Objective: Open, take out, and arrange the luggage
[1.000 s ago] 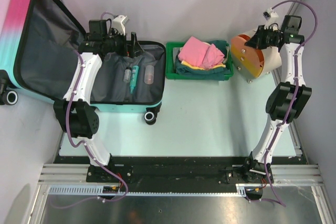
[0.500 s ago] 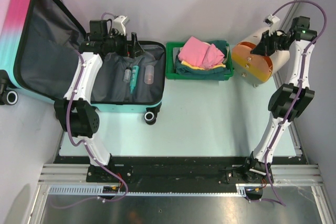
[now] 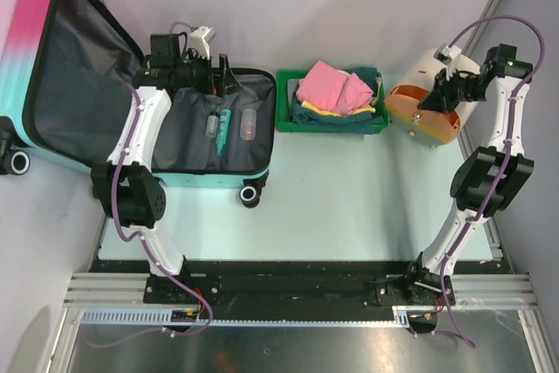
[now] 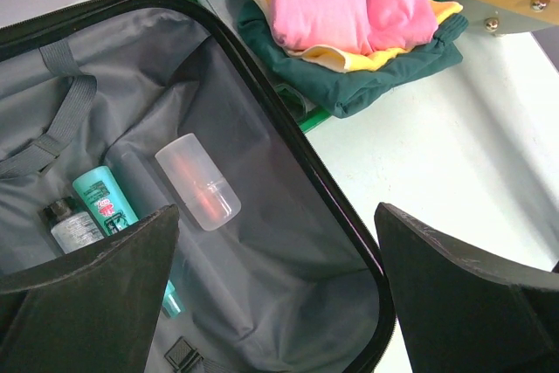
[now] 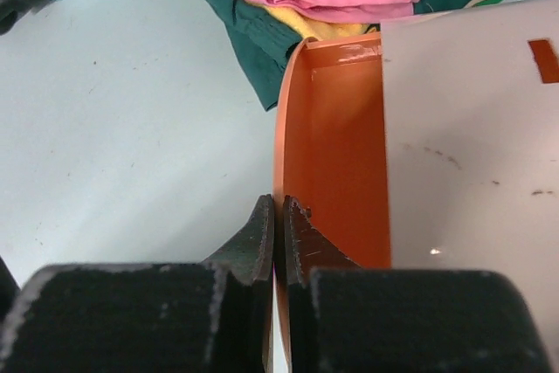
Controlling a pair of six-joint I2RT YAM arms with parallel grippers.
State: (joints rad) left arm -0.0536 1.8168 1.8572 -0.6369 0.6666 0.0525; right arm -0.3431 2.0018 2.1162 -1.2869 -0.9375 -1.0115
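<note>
On the left of the tabletop (image 3: 349,198) the luggage (image 3: 179,146) lies open, its lid (image 3: 74,76) propped up toward the wall and its lower half flat, just beside the green tray (image 3: 285,120). The frame edge cuts off the lid's outer side, and only two wheels (image 3: 250,195) show. The left end effector (image 3: 225,76) hangs over the far edge of the lining with its jaws wide and nothing between them, hiding that corner. Three small things lie in the lining: a clear bottle (image 4: 196,181), a teal bottle (image 4: 103,203) and a small capped bottle (image 4: 74,226), whose lower part is lost behind a finger in the left wrist view. Folded clothes (image 3: 336,89) cover most of the one tray in pink, yellow and dark green layers; the number of pieces is unclear. The right end effector (image 5: 278,216) is pinched narrow on the orange rim of the one tilted white-and-orange drum (image 3: 424,76), which the right wrist view cuts off.
</note>
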